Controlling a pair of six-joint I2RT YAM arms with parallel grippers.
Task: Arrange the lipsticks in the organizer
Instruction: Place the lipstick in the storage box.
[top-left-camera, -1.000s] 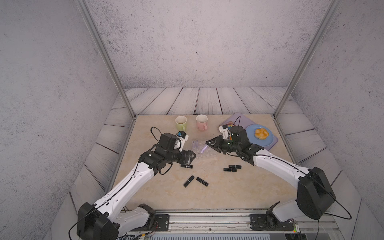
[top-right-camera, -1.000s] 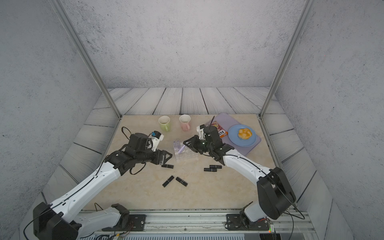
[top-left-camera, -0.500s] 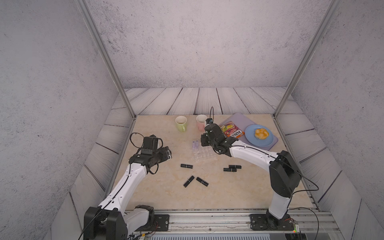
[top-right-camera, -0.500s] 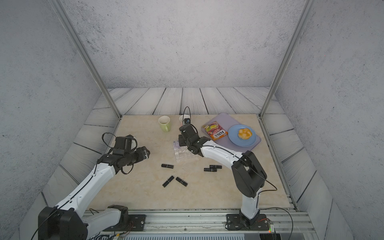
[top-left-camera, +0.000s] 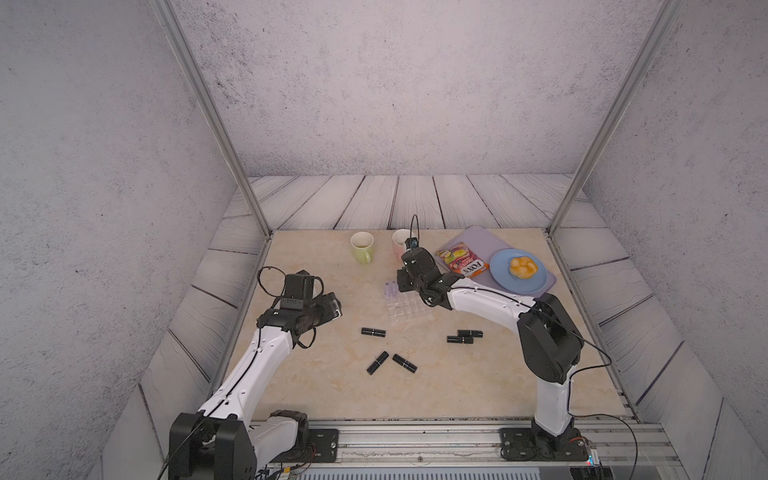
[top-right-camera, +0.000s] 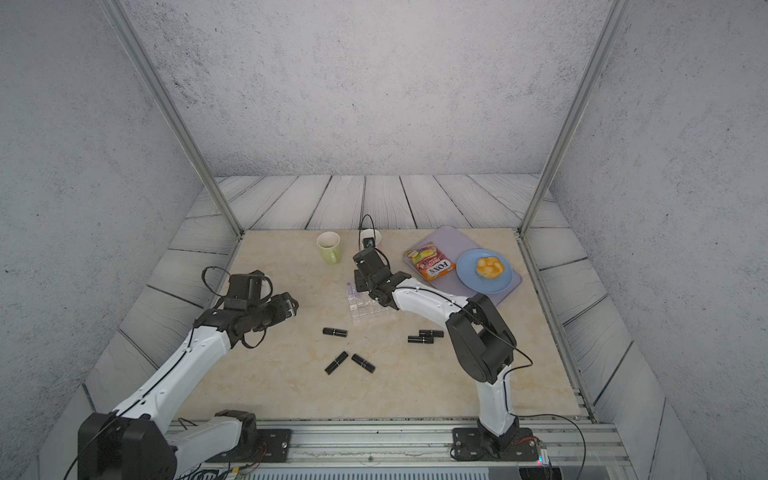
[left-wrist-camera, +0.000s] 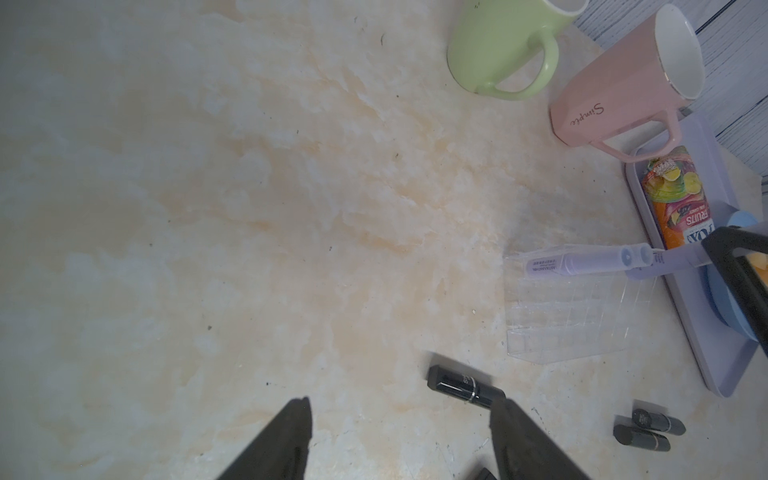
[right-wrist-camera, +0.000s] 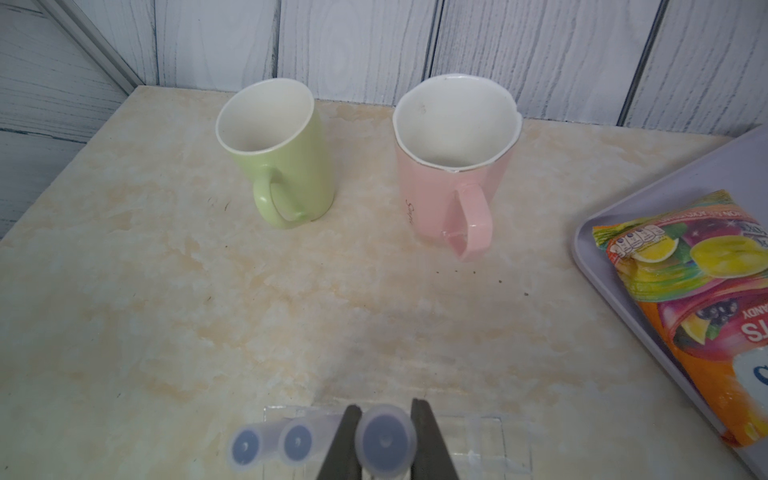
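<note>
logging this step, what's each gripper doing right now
left gripper: open, holding nothing
right gripper: closed on a lilac lipstick at the organizer

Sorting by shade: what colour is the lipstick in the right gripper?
The lipstick is pale lilac, clearest in the right wrist view.

Marble-patterned beige tabletop (top-left-camera: 478, 374); light green ceramic mug (right-wrist-camera: 299, 178) and pink ceramic mug (right-wrist-camera: 436, 199), both white inside, pink one has dark script; flat lilac plastic tray (top-left-camera: 478, 238); round blue plate (top-left-camera: 519, 285); yellow-orange bun (top-left-camera: 523, 267); orange candy packet (top-left-camera: 461, 261), multicolour fruit print; glossy black lipstick tubes (left-wrist-camera: 463, 388), silver band; pale lilac lipstick tubes (right-wrist-camera: 385, 442); clear gridded plastic organizer (left-wrist-camera: 573, 316).
</note>
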